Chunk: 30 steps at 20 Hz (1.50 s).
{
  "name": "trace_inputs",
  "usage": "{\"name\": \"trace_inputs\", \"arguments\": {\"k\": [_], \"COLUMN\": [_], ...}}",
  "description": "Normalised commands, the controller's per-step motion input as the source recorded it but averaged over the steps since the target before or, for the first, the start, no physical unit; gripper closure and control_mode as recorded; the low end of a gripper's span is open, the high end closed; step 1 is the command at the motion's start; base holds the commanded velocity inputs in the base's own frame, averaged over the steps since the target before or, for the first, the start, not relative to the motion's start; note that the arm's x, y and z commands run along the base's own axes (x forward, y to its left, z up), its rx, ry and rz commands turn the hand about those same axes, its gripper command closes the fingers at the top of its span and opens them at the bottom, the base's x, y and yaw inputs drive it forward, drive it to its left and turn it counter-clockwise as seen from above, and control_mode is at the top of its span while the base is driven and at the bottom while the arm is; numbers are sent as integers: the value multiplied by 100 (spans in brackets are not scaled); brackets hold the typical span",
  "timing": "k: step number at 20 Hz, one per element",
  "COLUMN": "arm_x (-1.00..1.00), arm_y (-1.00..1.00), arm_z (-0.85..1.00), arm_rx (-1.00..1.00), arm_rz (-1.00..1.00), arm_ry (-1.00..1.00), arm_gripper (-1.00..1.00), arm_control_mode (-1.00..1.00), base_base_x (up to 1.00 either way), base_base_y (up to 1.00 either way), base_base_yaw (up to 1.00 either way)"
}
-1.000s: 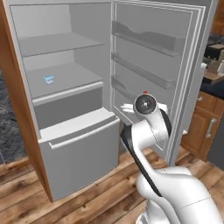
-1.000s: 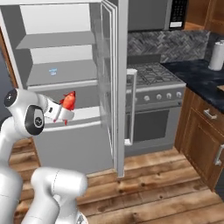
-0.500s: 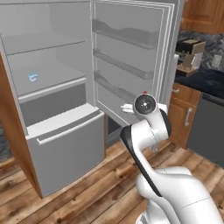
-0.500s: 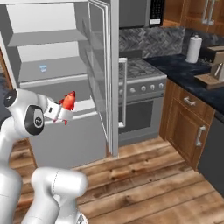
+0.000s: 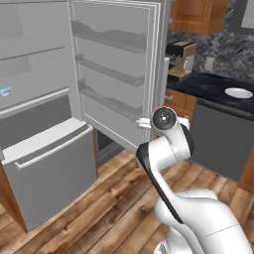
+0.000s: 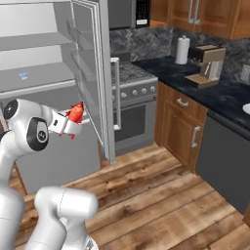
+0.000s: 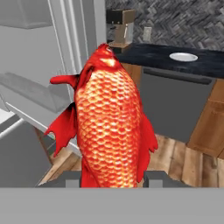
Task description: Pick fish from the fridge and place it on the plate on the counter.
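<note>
The red-orange fish (image 7: pixel 111 122) stands head-up between the dark fingertips of my gripper (image 7: pixel 112 178), which is shut on it. From the right base view the gripper (image 6: pixel 73 119) holds the fish (image 6: pixel 75 112) in the air just in front of the fridge's open door (image 6: pixel 93 73). The light-grey fridge (image 5: pixel 44 109) stands open on the left with its bottom drawer (image 5: pixel 49 149) shut. The white plate (image 5: pixel 238 93) lies on the dark counter (image 5: pixel 208 87) far to the right, well beyond the hand; it also shows as the plate (image 7: pixel 183 56) behind the fish.
A coffee machine (image 5: pixel 181 57) stands on the counter near the fridge door. A paper towel roll (image 6: pixel 182 49) and a stove (image 6: pixel 132 73) are further back. A grey dishwasher front (image 5: pixel 218 139) sits under the plate. A pale blue cup (image 5: pixel 5 92) rests on a fridge shelf. Open wooden floor lies ahead.
The whole picture has shifted left: the base has turned away from the fridge towards the counter, bringing the plate into view. The fish stays gripped and the arm's pose is unchanged.
</note>
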Motion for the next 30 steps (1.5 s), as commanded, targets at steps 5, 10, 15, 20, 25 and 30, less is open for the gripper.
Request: {"name": "trace_inputs", "arguments": {"k": [5,10,15,20,25,30], "arm_x": [0,0,0,0,0,0], "arm_y": [0,0,0,0,0,0], "arm_z": [0,0,0,0,0,0], "arm_rx": [0,0,0,0,0,0], "arm_rz": [0,0,0,0,0,0], "arm_ry": [0,0,0,0,0,0], "arm_gripper": [100,100,100,100,100,100], "arm_control_mode": [100,100,100,100,100,100], "base_base_x": [-44,-40,-35,-23,-12,-2], "base_base_y": [0,0,0,-10,-19,-28], "base_base_yaw": [-32,-32,-33,-31,-25,-23]}}
